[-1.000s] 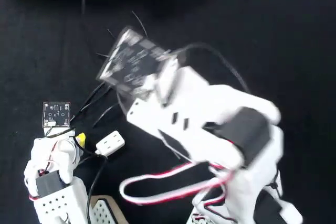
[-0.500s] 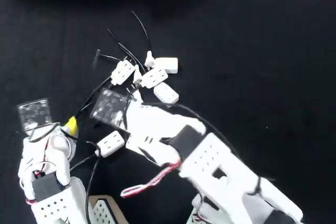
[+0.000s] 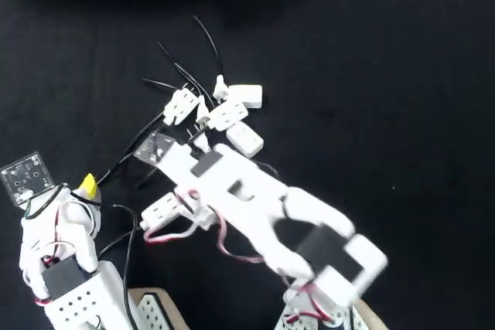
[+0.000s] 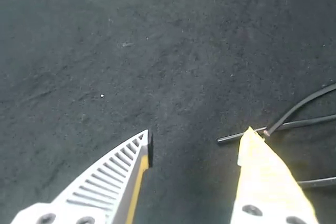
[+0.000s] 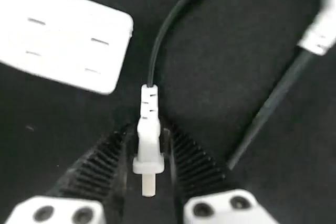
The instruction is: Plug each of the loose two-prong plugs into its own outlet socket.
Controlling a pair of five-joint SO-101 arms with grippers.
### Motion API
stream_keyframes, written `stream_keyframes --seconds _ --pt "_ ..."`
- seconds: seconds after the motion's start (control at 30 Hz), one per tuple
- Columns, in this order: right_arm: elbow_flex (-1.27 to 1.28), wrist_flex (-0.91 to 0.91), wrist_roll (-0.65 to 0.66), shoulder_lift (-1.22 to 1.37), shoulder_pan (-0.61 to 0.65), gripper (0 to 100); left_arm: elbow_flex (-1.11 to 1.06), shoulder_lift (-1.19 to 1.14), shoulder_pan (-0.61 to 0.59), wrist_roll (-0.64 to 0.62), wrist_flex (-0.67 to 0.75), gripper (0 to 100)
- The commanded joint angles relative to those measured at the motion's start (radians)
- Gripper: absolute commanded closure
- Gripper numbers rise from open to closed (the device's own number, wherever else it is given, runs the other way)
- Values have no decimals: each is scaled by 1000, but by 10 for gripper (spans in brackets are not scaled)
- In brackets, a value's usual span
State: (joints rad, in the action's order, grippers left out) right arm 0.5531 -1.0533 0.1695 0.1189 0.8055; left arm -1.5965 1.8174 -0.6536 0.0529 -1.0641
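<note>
While the right gripper is pinching a white two-prong plug between its ribbed fingers, the grasp step of one insertion is judged to be in hand. The plug's black cord is trailing away from the gripper, and what appears to be the prong end is pointing back toward the wrist. A white outlet socket is lying near the plug, apart from it, with its slots facing up. Whether the plug is resting on the black counter or is raised off it cannot be told. The left gripper is hanging spread over bare counter beside loose black cords, holding nothing. The next move is probably calling for turning the prongs toward the slots, lining them up and pressing in squarely.
</note>
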Motion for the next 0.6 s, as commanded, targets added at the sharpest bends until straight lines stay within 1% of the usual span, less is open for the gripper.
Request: stream_keyframes --seconds 0.0,0.23,0.33,0.47,0.57 --pt "-157 -109 57 120 -11 986 2 6 -4 -8 18 726" --pt "-234 -212 181 225 -8 986 2 6 -4 -8 18 726" --pt "-246 -245 236 259 23 986 1 6 -4 -8 18 726" --pt "-248 -253 244 251 43 986 1 6 -4 -8 18 726" --pt "-243 -284 244 143 18 986 1 6 -2 -8 18 726"
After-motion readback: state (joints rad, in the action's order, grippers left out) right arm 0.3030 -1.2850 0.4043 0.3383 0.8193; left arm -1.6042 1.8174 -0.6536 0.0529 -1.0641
